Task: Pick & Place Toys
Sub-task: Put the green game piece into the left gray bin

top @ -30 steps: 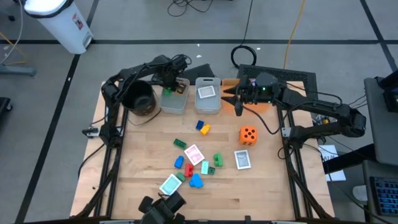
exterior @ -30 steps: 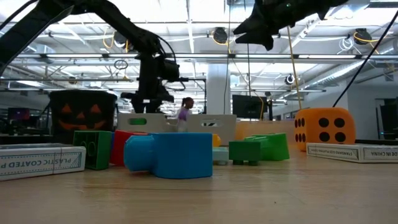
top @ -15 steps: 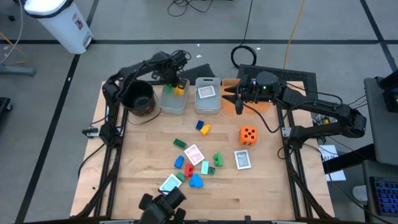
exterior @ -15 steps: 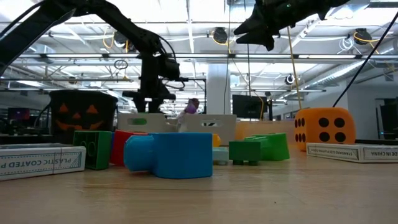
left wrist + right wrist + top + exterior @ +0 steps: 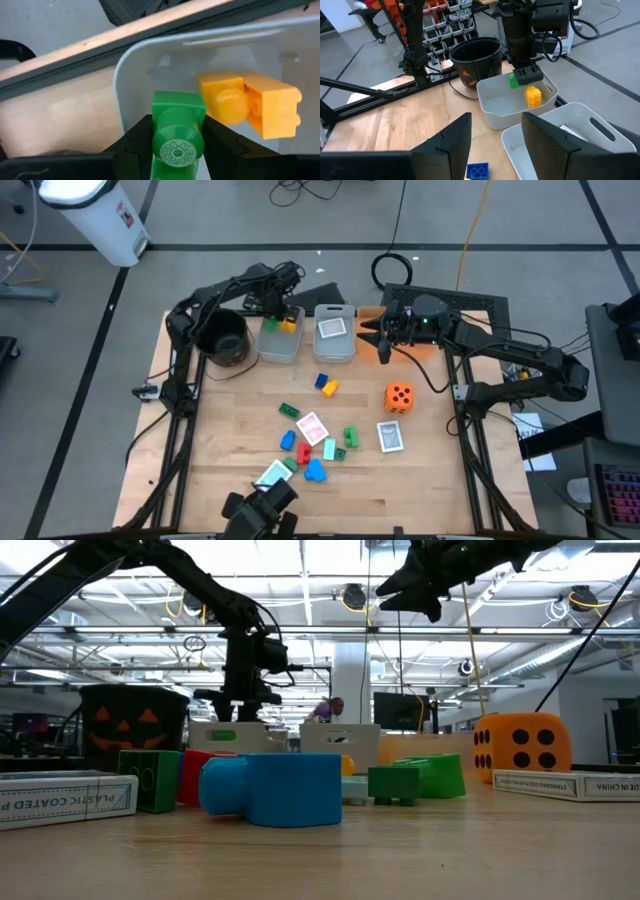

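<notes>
While the left gripper (image 5: 177, 142) clamps a green block (image 5: 177, 131) inside the bin's rim (image 5: 120, 75), a yellow block (image 5: 250, 102) lies just beside; the right gripper (image 5: 495, 145) hovers parted, empty.

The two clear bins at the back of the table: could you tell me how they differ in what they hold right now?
The left bin holds blocks: a yellow block lying loose and a green block gripped by the left gripper above the bin floor. The right bin holds only a boxed deck of playing cards, lying flat, with no gripper inside it. Both are clear, rounded bins standing side by side.
</notes>
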Available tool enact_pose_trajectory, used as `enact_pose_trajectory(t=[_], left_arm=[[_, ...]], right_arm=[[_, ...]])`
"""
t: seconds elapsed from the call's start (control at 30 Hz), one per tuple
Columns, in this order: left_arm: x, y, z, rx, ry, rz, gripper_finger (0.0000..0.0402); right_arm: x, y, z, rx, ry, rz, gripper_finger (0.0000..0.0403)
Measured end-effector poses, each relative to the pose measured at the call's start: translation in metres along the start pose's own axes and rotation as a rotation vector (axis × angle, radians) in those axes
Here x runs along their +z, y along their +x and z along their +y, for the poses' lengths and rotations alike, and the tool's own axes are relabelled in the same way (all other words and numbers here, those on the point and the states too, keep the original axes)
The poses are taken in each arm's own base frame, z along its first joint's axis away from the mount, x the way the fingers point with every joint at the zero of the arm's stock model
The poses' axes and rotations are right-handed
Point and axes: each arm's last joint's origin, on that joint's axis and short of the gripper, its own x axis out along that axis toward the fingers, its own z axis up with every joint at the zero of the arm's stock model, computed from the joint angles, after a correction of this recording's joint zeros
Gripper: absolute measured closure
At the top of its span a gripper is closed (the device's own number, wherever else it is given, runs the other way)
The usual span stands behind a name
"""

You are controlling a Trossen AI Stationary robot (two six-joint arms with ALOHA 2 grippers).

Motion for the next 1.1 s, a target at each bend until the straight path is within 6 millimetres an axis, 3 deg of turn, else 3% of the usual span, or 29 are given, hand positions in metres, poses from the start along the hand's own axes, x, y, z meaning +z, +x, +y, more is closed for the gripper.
enact_pose_trajectory(t=[0.37, 1.1], left_arm=[[0.001, 0.020, -0.007, -0.030, 0.021, 0.068, 0.0270], [0.003, 0.019, -0.013, -0.052, -0.006, 0.019, 0.0270]], right_arm=[[0.000, 0.000, 0.000, 0.006, 0.000, 0.002, 0.0236], [-0.002, 0.000, 0.000, 0.022, 0.004, 0.026, 0.0236]])
